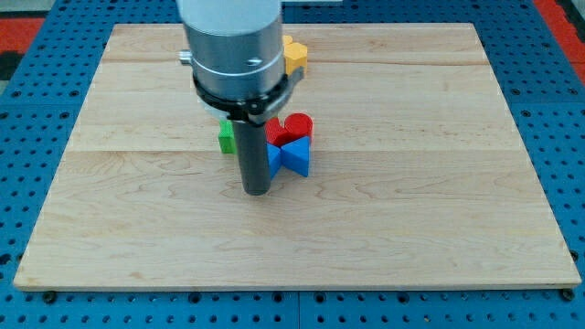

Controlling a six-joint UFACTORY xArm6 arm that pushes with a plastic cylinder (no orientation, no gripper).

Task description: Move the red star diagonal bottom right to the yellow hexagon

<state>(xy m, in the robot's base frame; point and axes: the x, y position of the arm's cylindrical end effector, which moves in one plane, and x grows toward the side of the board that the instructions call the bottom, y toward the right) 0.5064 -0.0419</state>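
Observation:
My tip (pixel 257 191) rests on the board just left of and below the block cluster. A red block (pixel 277 131), partly hidden by the rod, sits beside a red cylinder (pixel 298 126); the star shape cannot be made out. A blue block (pixel 295 156) lies right of the rod, with another blue piece (pixel 272 160) touching the rod. The yellow hexagon (pixel 293 56) is near the view's top, just right of the arm's body. A green block (pixel 226 137) peeks out left of the rod.
The wooden board (pixel 439 183) lies on a blue perforated table (pixel 27 55). The arm's grey cylindrical body (pixel 233 46) blocks the view's top centre.

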